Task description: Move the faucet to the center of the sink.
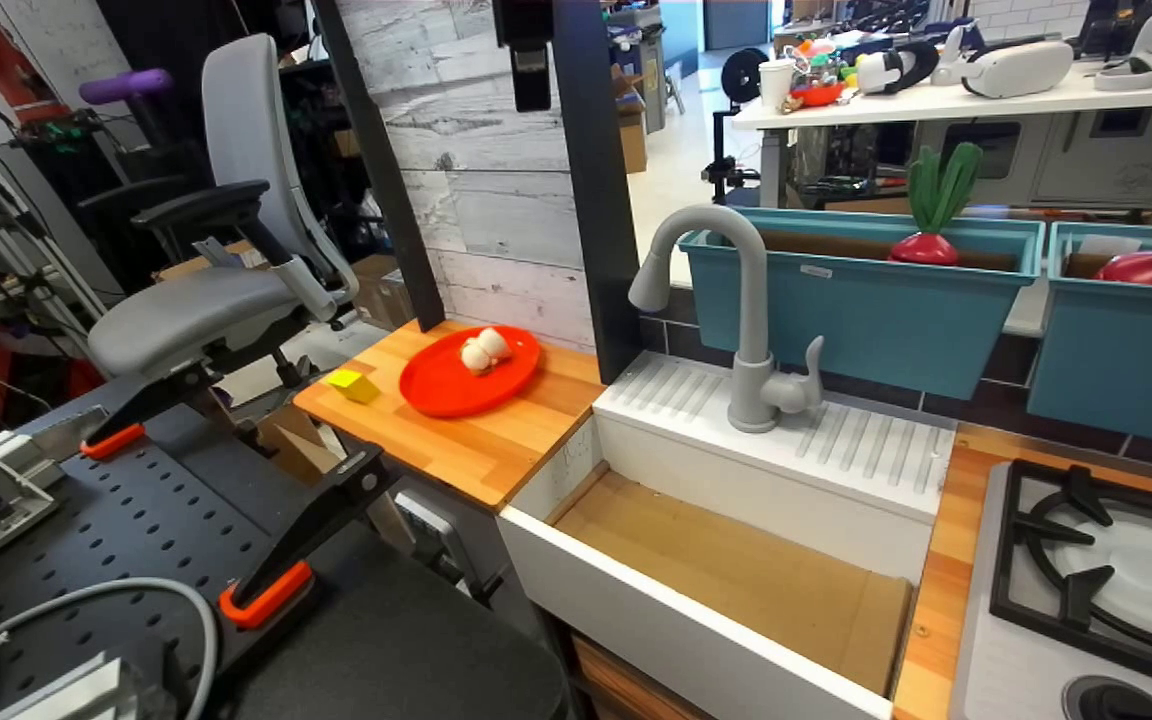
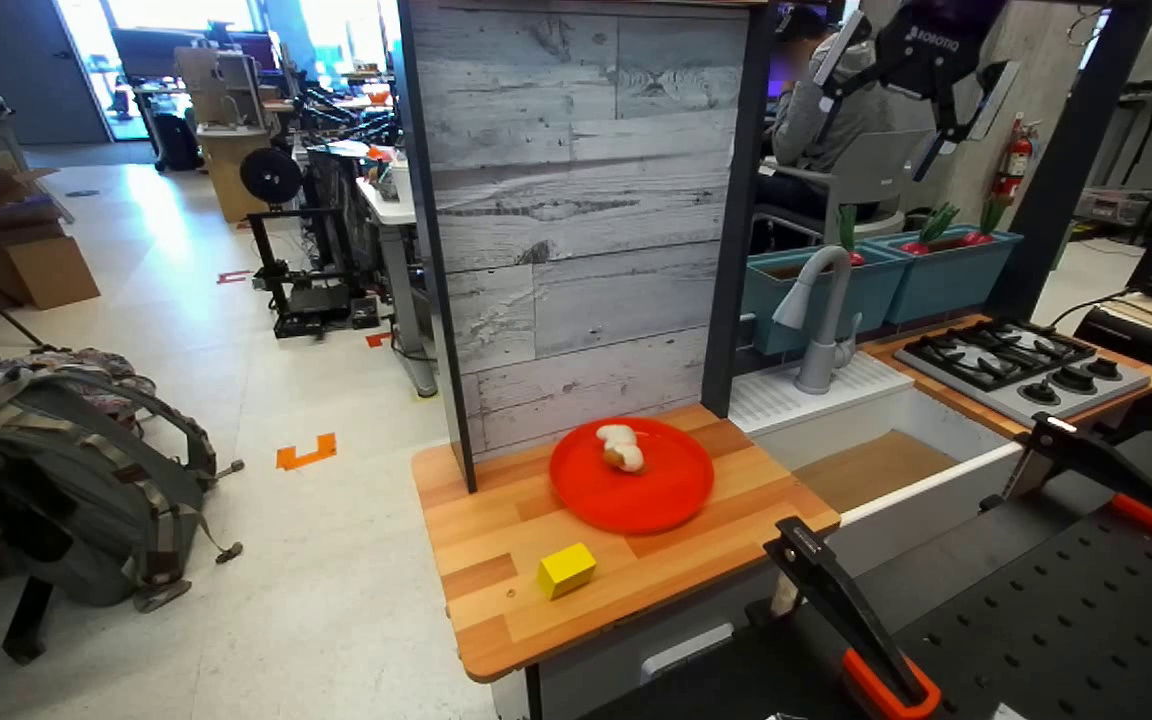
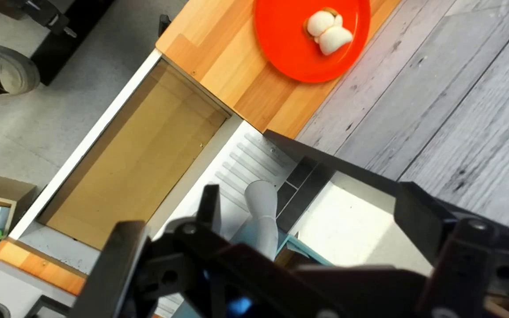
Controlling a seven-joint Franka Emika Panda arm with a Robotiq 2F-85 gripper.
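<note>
The matte grey faucet (image 1: 754,300) stands upright on the sink's ribbed back ledge. Its spout (image 1: 651,285) is turned sideways, over the ledge towards the red-plate side, not over the basin. It also shows in an exterior view (image 2: 821,345) and in the wrist view (image 3: 261,203), partly hidden by the gripper. The sink (image 1: 696,650) has a white front wall and a tan bottom; it also shows in the wrist view (image 3: 87,140). My gripper (image 2: 898,120) is open and empty, high above the faucet and teal bins. Its open fingers frame the wrist view (image 3: 309,192), apart from the spout.
A red plate (image 1: 436,385) with white pieces and a yellow block (image 1: 353,386) are on the wooden counter. A plank wall (image 2: 576,200) and dark post (image 1: 601,180) rise beside the sink. Teal bins (image 1: 866,325) hang behind the faucet. A stove (image 1: 986,620) is opposite.
</note>
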